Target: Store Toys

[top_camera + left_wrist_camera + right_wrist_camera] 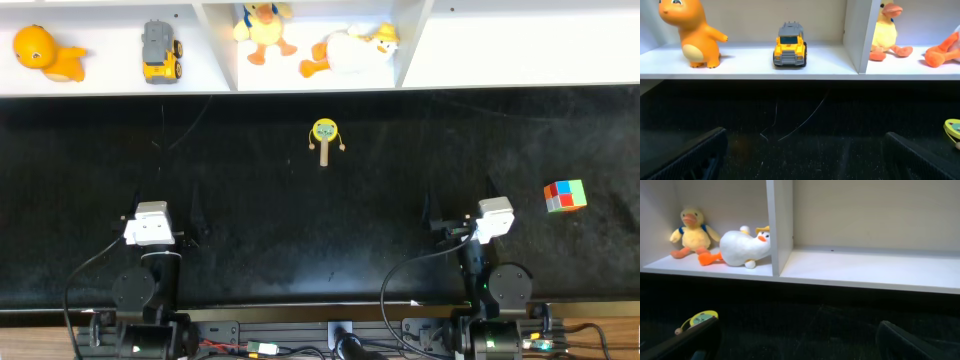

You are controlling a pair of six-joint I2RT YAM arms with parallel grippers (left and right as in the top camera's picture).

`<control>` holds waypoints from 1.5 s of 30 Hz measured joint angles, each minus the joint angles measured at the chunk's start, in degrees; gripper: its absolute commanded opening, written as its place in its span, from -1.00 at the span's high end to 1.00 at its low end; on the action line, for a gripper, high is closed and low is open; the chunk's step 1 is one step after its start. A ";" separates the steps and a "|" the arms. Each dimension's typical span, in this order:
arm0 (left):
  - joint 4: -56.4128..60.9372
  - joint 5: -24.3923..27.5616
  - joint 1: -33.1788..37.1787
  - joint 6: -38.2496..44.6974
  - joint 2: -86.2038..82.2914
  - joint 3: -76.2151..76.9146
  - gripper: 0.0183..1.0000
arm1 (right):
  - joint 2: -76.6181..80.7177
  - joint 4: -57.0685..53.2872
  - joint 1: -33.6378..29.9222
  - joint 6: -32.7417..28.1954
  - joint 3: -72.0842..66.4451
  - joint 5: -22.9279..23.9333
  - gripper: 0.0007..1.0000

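A small yellow-green rattle drum (324,137) with a wooden handle lies on the black table, mid-way across and close to the shelf; it also sits at the edge of each wrist view (952,129) (699,319). A multicoloured cube (564,196) rests at the table's right side. My left gripper (150,224) (802,157) hangs open near its base, holding nothing. My right gripper (492,219) (797,342) is likewise open with nothing in it, left of the cube. The white shelf (500,60) runs along the far edge.
In the shelf stand an orange figure (45,52) (695,32) and a yellow truck (161,52) (789,45) on the left. A yellow duck plush (264,28) (691,234) and a white goose plush (350,50) (742,247) share the middle bay. The right bay (865,267) holds nothing.
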 measured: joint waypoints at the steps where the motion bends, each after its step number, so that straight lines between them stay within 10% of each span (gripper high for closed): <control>1: 0.00 0.00 0.00 0.00 0.00 0.00 -0.99 | 0.00 0.00 0.00 0.00 0.00 0.11 -0.99; 10: 0.00 0.00 0.00 0.00 0.00 0.00 -1.00 | 3.21 -1.09 1.01 -0.74 0.50 2.62 -0.99; 23: 0.00 0.02 0.00 0.00 0.00 0.00 -0.99 | 20.76 -16.59 17.62 4.04 20.46 18.58 -0.99; 36: 0.00 0.02 0.00 0.00 0.00 0.00 -1.00 | 36.65 -35.15 48.89 28.70 34.49 46.53 -0.99; 45: 0.02 0.00 0.00 0.00 0.00 0.00 -0.99 | 47.98 -35.76 56.26 47.47 34.88 51.01 -0.99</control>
